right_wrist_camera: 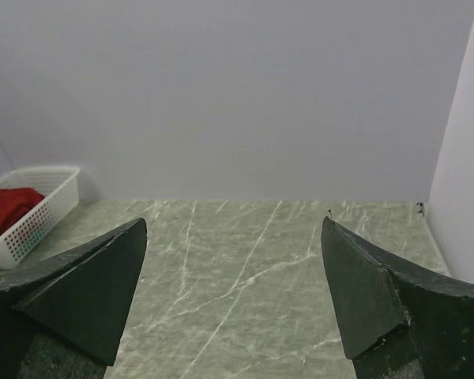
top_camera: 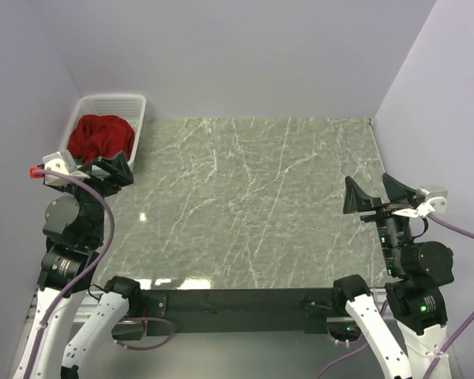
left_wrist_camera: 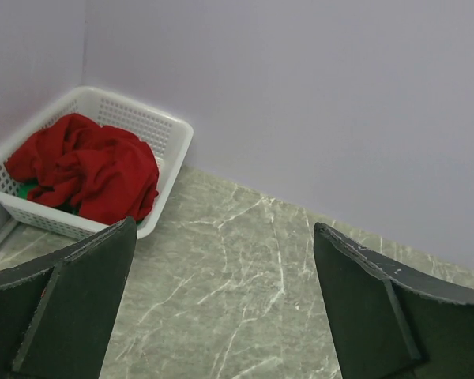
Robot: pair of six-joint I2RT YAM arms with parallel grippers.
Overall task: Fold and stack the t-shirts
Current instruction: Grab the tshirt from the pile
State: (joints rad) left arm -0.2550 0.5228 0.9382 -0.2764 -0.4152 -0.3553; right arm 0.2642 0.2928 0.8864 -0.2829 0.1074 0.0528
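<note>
Red t-shirt [top_camera: 101, 136] lies bunched in the white basket [top_camera: 110, 99] at the far-left corner of the marbled tabletop [top_camera: 253, 205]; in the left wrist view a sliver of the green t-shirt [left_wrist_camera: 28, 190] shows beneath it. Left gripper [top_camera: 110, 170] hovers high above the tabletop, well short of the basket, jaws spread wide, nothing between them. Right gripper [top_camera: 369, 183] sits at the right edge of the tabletop, well apart from the basket, jaws likewise wide and empty.

One red t-shirt [left_wrist_camera: 87, 170], one green t-shirt [left_wrist_camera: 27, 190], one basket [left_wrist_camera: 154, 126], two tools [top_camera: 114, 170] [top_camera: 371, 191].
</note>
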